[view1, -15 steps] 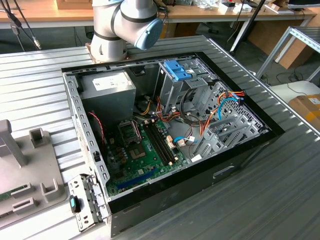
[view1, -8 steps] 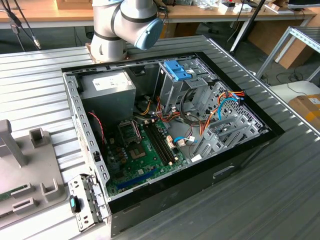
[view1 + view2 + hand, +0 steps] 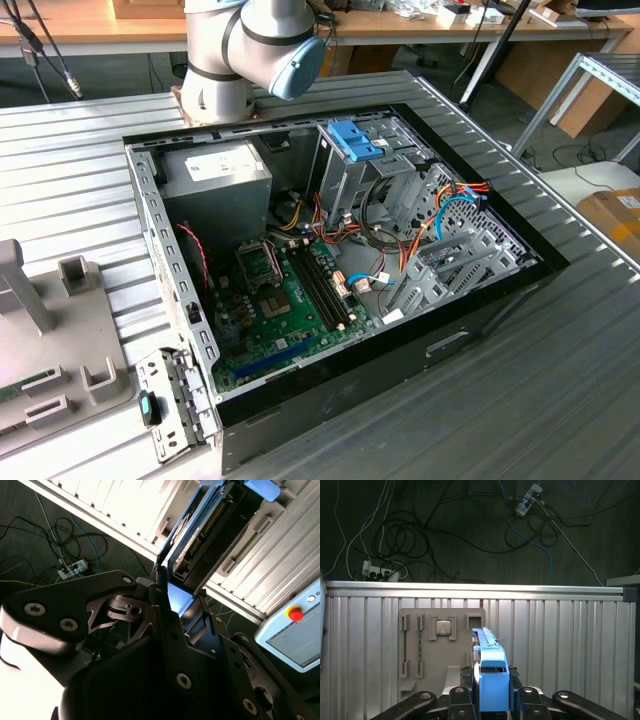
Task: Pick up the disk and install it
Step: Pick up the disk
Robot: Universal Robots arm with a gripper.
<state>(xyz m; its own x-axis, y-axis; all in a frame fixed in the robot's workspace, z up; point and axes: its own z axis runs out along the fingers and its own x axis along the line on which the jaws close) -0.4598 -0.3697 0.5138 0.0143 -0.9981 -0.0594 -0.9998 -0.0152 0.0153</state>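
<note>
In both wrist views my gripper (image 3: 491, 687) is shut on the disk (image 3: 488, 655). It holds the disk edge-on, with the blue carrier facing the first wrist camera and one black finger (image 3: 465, 681) on each side. In the second wrist view the disk (image 3: 210, 525) juts out past the gripper (image 3: 177, 600), showing its dark board side and blue frame. It hangs in the air above the ribbed metal table (image 3: 560, 645). The open computer case (image 3: 330, 250) lies on its side in the exterior view, with a grey drive cage (image 3: 372, 175) at its far end.
A blue bracket (image 3: 354, 139) sits on top of the drive cage. A grey power supply box (image 3: 215, 180) fills the case's far corner in the exterior view's left. A grey fixture plate (image 3: 437, 655) holding a small chip (image 3: 443, 627) lies below the gripper. Cables cover the floor (image 3: 445, 535). A pendant with a red button (image 3: 295, 614) is nearby.
</note>
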